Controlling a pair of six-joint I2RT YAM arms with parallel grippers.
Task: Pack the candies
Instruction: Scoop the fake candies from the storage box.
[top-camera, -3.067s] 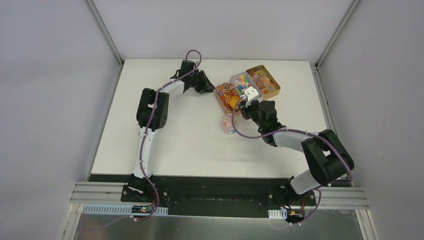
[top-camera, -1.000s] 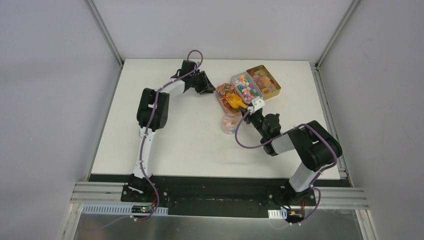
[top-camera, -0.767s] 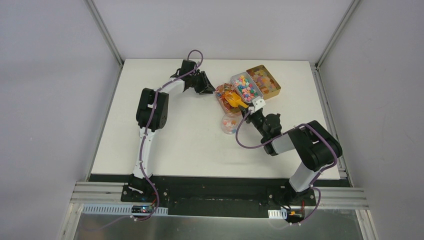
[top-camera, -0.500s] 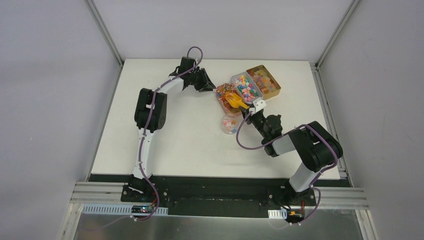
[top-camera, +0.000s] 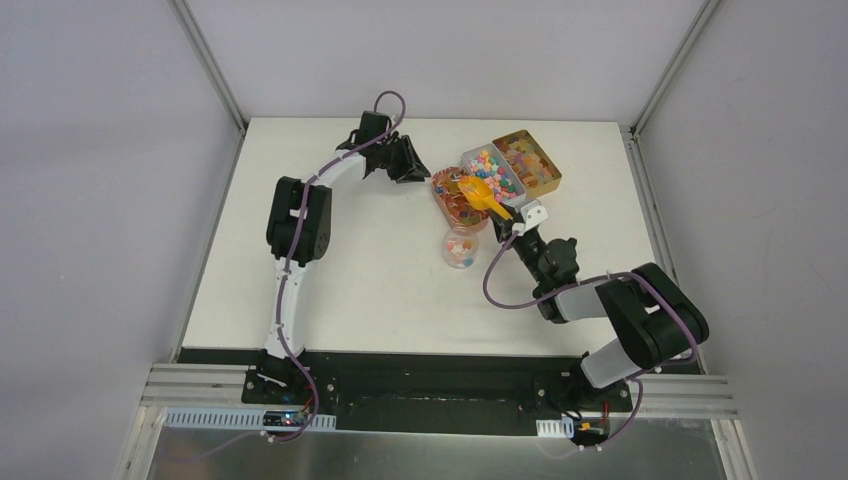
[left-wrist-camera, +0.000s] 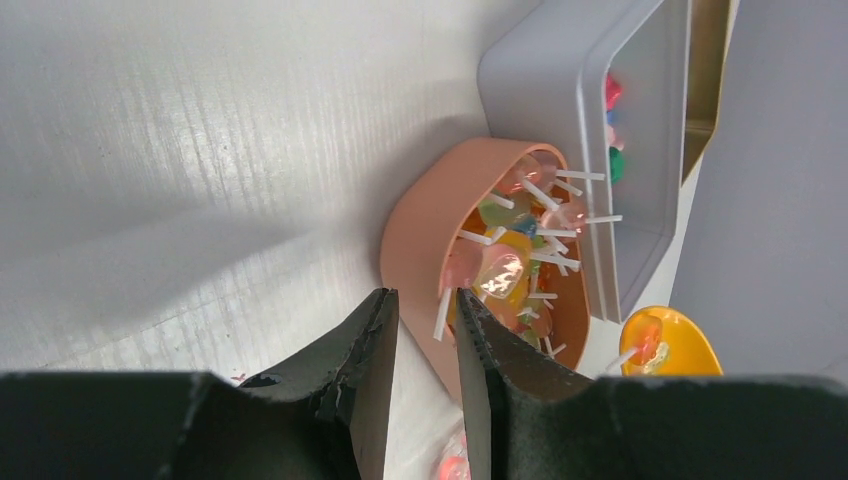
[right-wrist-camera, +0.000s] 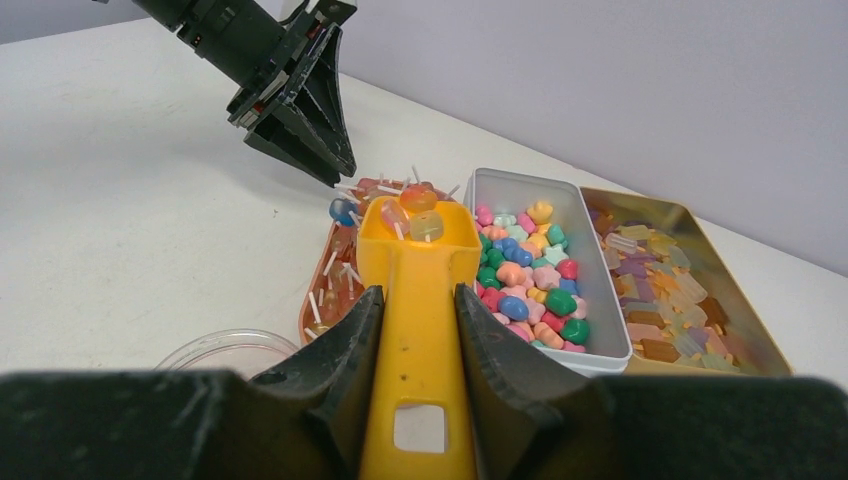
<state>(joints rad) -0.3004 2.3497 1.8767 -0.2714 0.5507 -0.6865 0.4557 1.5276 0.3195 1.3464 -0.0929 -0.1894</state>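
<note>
The candies (right-wrist-camera: 525, 265) are small mixed-colour sweets filling a grey tray (top-camera: 490, 172). My right gripper (right-wrist-camera: 415, 320) is shut on the handle of the yellow scoop (right-wrist-camera: 420, 260). It holds the scoop raised over the near edge of the pink bowl (top-camera: 452, 197) and the tray. The scoop (top-camera: 478, 192) carries a few stick sweets (right-wrist-camera: 415, 205). My left gripper (left-wrist-camera: 420, 320) is part open at the bowl's left rim, one finger outside and one inside. A clear cup (top-camera: 460, 248) with a few sweets stands in front of the bowl.
The pink bowl is full of lollipops with white sticks (left-wrist-camera: 520, 260). A gold tin (top-camera: 527, 160) of flat pastel sweets sits against the tray's right side. The cup's rim (right-wrist-camera: 225, 352) lies just left of my right fingers.
My right gripper has lifted the scoop out of the bowl and drawn it back to the right, now loaded. My left arm has shifted slightly but stays at the bowl.
</note>
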